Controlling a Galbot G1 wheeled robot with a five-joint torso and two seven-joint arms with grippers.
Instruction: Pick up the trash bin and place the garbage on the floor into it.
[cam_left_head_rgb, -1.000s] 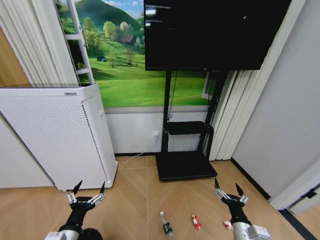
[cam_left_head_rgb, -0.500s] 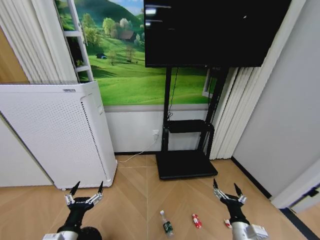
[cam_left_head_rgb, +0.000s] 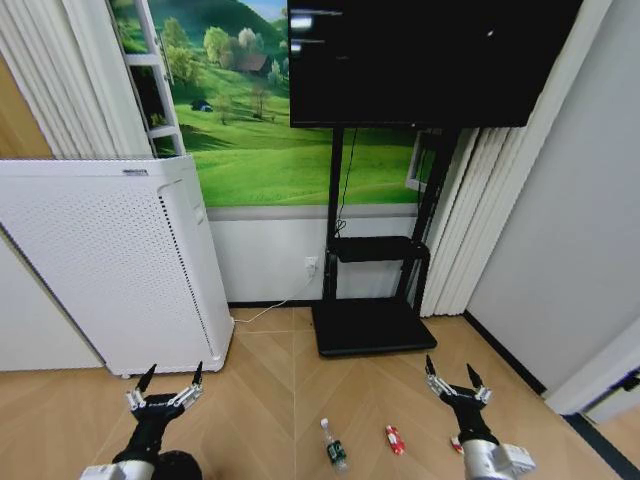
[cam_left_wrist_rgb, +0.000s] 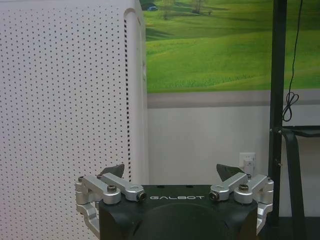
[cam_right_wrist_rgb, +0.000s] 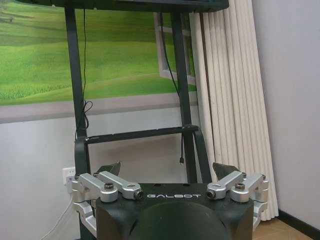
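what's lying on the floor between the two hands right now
In the head view, between the left hand and right hand, both open, lie the clear bottle and red-and-white packet on the floor.

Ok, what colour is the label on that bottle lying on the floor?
Green, on the clear bottle; the head view shows it best.

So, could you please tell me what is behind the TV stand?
Behind the TV stand are a meadow mural, white lower wall and a wall socket; the TV hides the wall above.

Left pincer (cam_left_head_rgb: 168, 378) and right pincer (cam_left_head_rgb: 448, 372) both hang low, fingers spread, empty.
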